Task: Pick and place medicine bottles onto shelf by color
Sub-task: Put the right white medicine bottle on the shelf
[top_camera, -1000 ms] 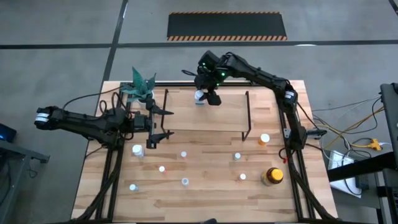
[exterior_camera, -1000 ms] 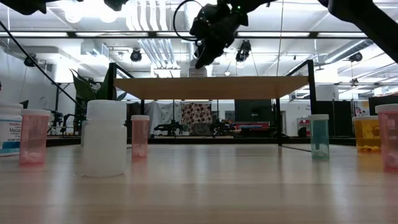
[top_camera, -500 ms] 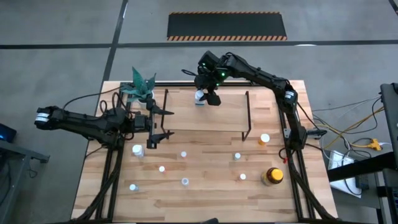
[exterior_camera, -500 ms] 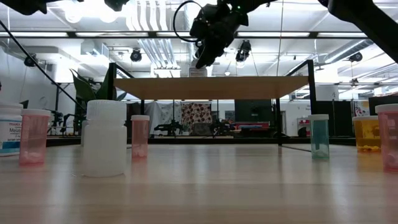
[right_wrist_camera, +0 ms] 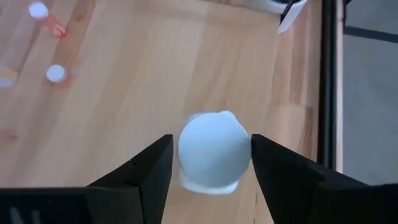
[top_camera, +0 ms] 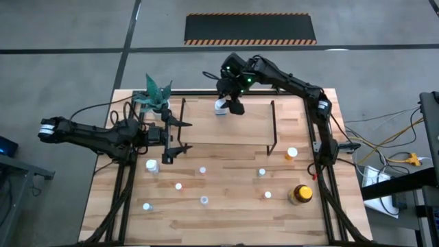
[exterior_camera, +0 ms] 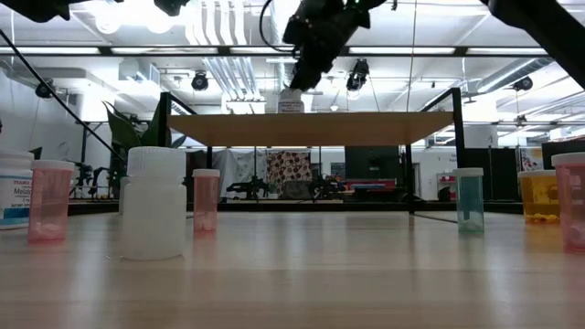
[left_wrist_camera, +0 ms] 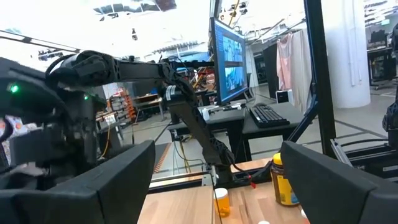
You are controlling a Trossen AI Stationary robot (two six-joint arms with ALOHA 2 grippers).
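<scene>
1. The right gripper (top_camera: 232, 106) is up over the back edge of the shelf (top_camera: 247, 127), near its middle. From the right wrist camera its fingers (right_wrist_camera: 146, 165) sit either side of a pale white-capped bottle (right_wrist_camera: 213, 151), standing on the shelf board. The fingers look parted, with a sliver of gap on one side, so not a firm squeeze as far as I can tell.
2. In the low view that gripper (exterior_camera: 306, 68) hangs just above the shelf top (exterior_camera: 302, 128).
3. The left gripper (top_camera: 170, 140) waits over the table (top_camera: 226, 206) by the shelf's left legs, jaws spread wide, nothing between them.
4. The other small bottles are scattered on the table in front of the shelf, e.g. a white-capped one (top_camera: 151, 165).
5. The big amber bottle (top_camera: 300, 195) stands near the front right.
6. The potted plant (top_camera: 156, 96) is at the back left.
</scene>
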